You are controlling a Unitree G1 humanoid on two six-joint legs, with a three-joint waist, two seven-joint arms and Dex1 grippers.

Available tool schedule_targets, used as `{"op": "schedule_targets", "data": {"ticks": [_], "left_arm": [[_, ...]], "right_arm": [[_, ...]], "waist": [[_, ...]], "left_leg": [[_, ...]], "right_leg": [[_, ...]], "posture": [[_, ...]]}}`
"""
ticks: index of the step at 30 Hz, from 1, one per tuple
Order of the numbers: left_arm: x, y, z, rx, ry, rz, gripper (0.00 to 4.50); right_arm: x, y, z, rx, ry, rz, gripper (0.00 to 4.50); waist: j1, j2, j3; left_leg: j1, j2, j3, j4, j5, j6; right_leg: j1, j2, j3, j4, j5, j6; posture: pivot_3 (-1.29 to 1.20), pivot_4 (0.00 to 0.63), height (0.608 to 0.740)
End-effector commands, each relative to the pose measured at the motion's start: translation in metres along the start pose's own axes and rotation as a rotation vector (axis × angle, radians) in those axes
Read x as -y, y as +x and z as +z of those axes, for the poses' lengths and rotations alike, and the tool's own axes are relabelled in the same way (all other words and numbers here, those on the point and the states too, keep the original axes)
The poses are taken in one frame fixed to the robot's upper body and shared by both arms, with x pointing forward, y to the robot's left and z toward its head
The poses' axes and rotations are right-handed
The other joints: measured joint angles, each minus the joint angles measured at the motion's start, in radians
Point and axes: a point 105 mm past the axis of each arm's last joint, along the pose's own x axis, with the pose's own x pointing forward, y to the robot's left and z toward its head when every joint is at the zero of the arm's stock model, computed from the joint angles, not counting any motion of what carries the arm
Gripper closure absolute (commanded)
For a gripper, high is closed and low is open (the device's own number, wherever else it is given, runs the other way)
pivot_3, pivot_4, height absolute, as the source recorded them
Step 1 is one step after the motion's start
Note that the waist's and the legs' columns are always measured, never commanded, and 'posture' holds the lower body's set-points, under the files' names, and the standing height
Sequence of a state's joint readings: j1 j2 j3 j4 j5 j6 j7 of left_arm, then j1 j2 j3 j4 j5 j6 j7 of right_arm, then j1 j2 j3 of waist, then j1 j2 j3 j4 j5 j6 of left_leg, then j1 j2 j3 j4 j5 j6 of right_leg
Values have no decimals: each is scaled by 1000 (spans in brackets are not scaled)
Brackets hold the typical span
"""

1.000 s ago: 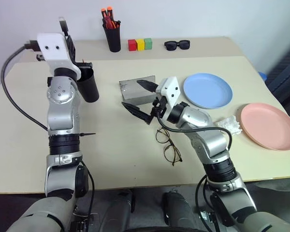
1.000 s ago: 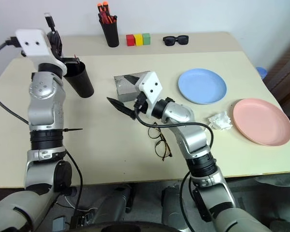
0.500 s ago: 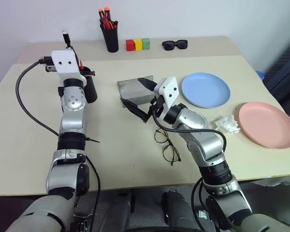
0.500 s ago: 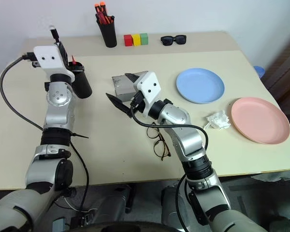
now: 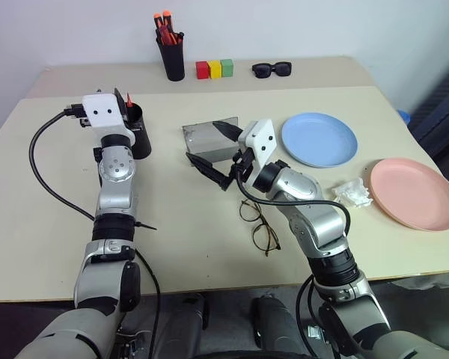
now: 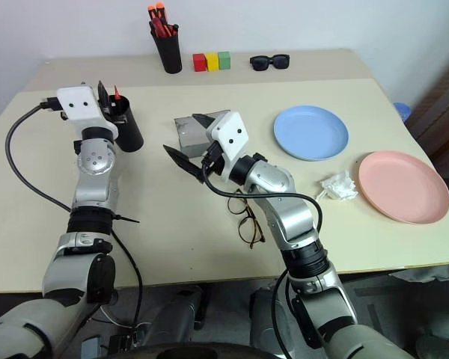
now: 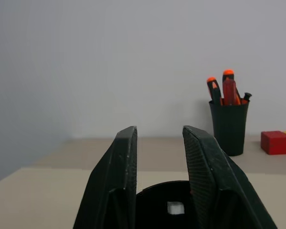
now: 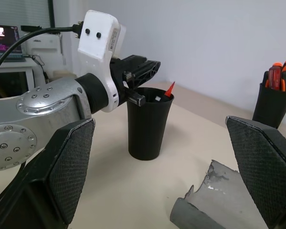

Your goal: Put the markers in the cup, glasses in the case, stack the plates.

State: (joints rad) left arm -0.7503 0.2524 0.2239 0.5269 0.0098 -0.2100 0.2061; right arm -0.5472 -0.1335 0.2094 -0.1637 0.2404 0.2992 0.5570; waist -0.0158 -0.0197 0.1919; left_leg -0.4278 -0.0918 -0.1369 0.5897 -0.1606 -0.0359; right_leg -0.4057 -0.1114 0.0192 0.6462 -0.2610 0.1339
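Lowered over the last second, my left gripper (image 6: 107, 93) now sits right at the rim of the cup (image 6: 126, 127), its fingers parted a little with nothing between them where a second ago they were pinched shut; a red marker (image 8: 169, 89) pokes its tip above the rim and a white end (image 7: 174, 208) shows down inside, so I judge the markers delivered and that step closing out; my right gripper (image 5: 218, 152) hangs spread wide and empty over the tabletop (image 5: 45, 224), in front of the open grey case (image 5: 212, 138), having kept its place; the glasses (image 5: 258, 222) lie folded on the tabletop just under the right forearm, not yet in the case; the blue plate (image 5: 319, 140) and the pink plate (image 5: 416, 194) sit apart, side by side and unstacked, with a crumpled white wad (image 5: 353, 192) between them; two of three jobs, by my reading, remain.
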Motion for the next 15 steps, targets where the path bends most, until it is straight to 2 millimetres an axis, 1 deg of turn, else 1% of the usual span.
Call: {"op": "schedule_targets", "data": {"ticks": [1,2,3,4,5,6,7,8,9,10,11,12,14,15], "left_arm": [[12,8,34,84,-126,-53,2995],[21,9,41,89,-161,-95,2995],[40,8,49,92,-167,-208,2995],[52,5,53,92,-161,-285,2995],[60,3,56,90,-158,-337,2995],[73,-2,57,77,-150,-427,2995],[86,-9,53,32,-153,-537,2995],[96,-15,50,-3,-157,-617,2995],[108,-25,35,-108,-116,-729,2995],[114,-31,23,-186,-77,-800,2995],[117,-36,14,-272,-97,-844,2995],[119,-39,9,-329,-119,-873,2995],[121,-39,2,-386,-75,-934,2448],[121,-38,-4,-433,-38,-945,2127]], "right_arm": [[-3,2,15,54,-23,16,0],[-3,1,15,51,-25,14,0],[0,-2,14,44,-28,7,0],[1,-3,13,40,-31,2,0],[3,-4,13,37,-33,0,0],[5,-6,12,31,-38,-7,0],[10,-10,12,22,-47,-14,0],[13,-12,12,16,-53,-20,0],[17,-18,12,3,-65,-23,0],[21,-22,13,-10,-79,-25,0],[25,-27,13,-26,-98,-27,0],[28,-30,13,-38,-111,-28,0],[32,-38,13,-66,-138,-24,0],[34,-43,13,-82,-151,-19,0]], "waist": [[0,0,0],[1,0,0],[2,0,0],[2,0,0],[3,0,0],[2,0,0],[1,0,0],[0,0,0],[-1,0,0],[-2,0,0],[-3,0,0],[-5,0,0],[-9,1,0],[-10,1,0]], "left_leg": [[0,0,0,0,0,0],[0,0,0,0,0,0],[0,0,0,0,0,0],[0,0,0,0,0,0],[0,0,0,0,0,0],[0,0,0,1,0,0],[0,0,0,1,0,0],[0,0,0,1,0,0],[0,0,0,1,0,0],[0,0,0,1,0,0],[0,0,0,1,0,0],[0,0,0,1,0,0],[0,0,0,0,0,0],[0,1,0,0,0,0]], "right_leg": [[0,0,0,0,0,0],[0,0,0,0,0,0],[0,0,0,0,0,0],[0,0,0,0,0,0],[1,0,0,0,0,0],[1,0,-1,0,0,0],[1,0,0,0,0,0],[1,0,0,0,0,0],[1,0,0,0,0,0],[1,0,0,0,0,0],[1,1,0,0,0,0],[1,1,0,0,0,0],[1,2,0,0,0,0],[0,3,0,0,0,0]], "posture": [[0,150,740],[0,150,740],[0,150,740],[0,150,740],[0,150,740],[0,150,740],[0,150,740],[0,150,740],[0,150,740],[0,150,740],[0,150,740],[0,150,740],[0,150,740],[0,150,740]]}}
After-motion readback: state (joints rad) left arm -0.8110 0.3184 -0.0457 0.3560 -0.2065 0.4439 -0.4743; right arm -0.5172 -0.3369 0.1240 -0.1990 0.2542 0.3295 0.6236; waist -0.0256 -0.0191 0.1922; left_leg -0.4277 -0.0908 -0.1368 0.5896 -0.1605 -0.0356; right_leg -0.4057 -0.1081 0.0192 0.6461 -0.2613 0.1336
